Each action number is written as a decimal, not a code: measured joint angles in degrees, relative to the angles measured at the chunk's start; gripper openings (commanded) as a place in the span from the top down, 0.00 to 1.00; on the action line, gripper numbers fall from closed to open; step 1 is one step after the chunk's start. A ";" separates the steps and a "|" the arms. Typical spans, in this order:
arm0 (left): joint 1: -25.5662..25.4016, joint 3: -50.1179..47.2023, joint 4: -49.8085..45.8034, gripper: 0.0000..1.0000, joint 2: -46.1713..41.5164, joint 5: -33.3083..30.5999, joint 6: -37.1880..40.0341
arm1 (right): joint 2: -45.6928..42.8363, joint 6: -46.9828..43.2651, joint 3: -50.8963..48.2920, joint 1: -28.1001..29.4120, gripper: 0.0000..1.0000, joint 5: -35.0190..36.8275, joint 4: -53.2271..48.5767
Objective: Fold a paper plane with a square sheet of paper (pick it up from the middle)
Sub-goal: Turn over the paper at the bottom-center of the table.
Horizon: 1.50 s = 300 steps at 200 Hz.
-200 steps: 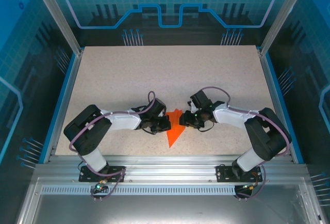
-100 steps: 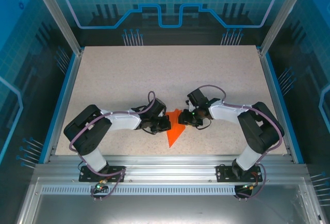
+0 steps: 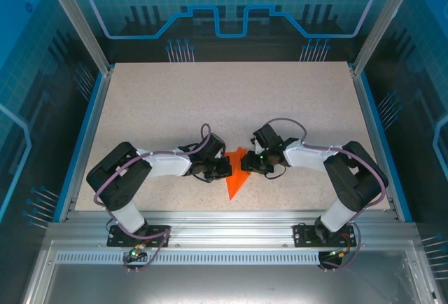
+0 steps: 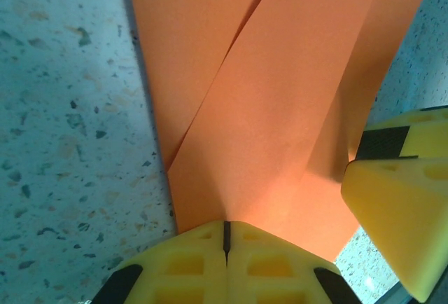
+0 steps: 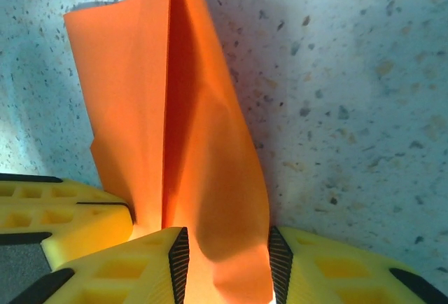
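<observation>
Pinning folded paper plane flat: left gripper clenched on left edge, right gripper part open around raised right flap for creasing, probably.

A pale speckled surface is bordered by blue edging on the left and right. A folded, pointed piece of orange paper is laid on it near the front edge, its tip directed toward the front.

Left end effector fully closed; right end effector partly spread, tips nearly meeting.
</observation>
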 measured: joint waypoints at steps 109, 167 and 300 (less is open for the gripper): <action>0.61 -1.20 1.11 0.98 -0.81 0.22 -0.07 | -0.90 4.00 -2.71 1.14 0.61 -6.60 5.51; 0.85 -1.86 1.86 0.98 -1.18 0.24 -0.81 | 2.10 5.57 -2.69 1.14 0.64 -7.85 10.60; 1.18 -3.91 3.85 0.97 -2.86 0.22 -2.27 | 5.77 6.40 -0.72 1.20 0.84 -9.84 14.64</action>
